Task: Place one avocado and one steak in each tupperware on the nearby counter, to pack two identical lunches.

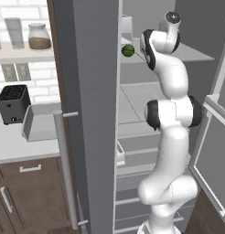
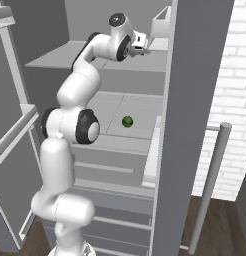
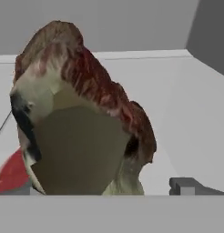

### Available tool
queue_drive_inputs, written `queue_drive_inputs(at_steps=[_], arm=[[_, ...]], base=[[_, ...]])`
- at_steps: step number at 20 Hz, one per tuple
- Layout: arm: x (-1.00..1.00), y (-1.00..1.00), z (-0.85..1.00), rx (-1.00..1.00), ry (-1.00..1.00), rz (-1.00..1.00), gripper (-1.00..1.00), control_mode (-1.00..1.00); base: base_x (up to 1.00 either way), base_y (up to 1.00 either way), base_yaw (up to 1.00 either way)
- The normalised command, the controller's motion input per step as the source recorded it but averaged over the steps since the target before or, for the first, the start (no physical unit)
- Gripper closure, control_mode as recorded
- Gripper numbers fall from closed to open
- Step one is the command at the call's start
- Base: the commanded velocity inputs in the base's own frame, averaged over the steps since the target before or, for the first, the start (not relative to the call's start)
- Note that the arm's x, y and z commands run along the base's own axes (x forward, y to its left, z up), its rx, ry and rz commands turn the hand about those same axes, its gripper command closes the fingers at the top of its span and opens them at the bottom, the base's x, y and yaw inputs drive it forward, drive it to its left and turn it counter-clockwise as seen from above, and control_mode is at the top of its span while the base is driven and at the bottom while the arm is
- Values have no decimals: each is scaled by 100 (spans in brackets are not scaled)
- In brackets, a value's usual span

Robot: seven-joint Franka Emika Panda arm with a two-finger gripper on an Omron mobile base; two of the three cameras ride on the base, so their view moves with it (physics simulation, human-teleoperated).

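The fridge (image 1: 93, 114) is standing open, and the arm (image 2: 75, 125) is reaching deep onto its upper shelf (image 2: 60, 57). Left of it, the counter (image 1: 13, 148) is carrying a clear tub (image 1: 39, 123). An avocado (image 2: 127, 121) is sitting on a lower shelf. The steak (image 3: 82, 123) is looming right before the claw (image 3: 109, 191), whose fingers are standing wide apart with the steak between them. It looks soft, floppy and slick, so gripping across its thick middle seems safest.
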Motion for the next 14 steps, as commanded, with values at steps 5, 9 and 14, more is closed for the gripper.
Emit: queue_drive_inputs(at_steps=[5,9,14], arm=[[1,0,18,-3,-4,0,-100,-100],[30,0,-2,0,0,0,-100,-100],[41,-1,-21,0,5,0,-100,-100]], base=[[0,0,0],[0,0,0],[0,0,0]])
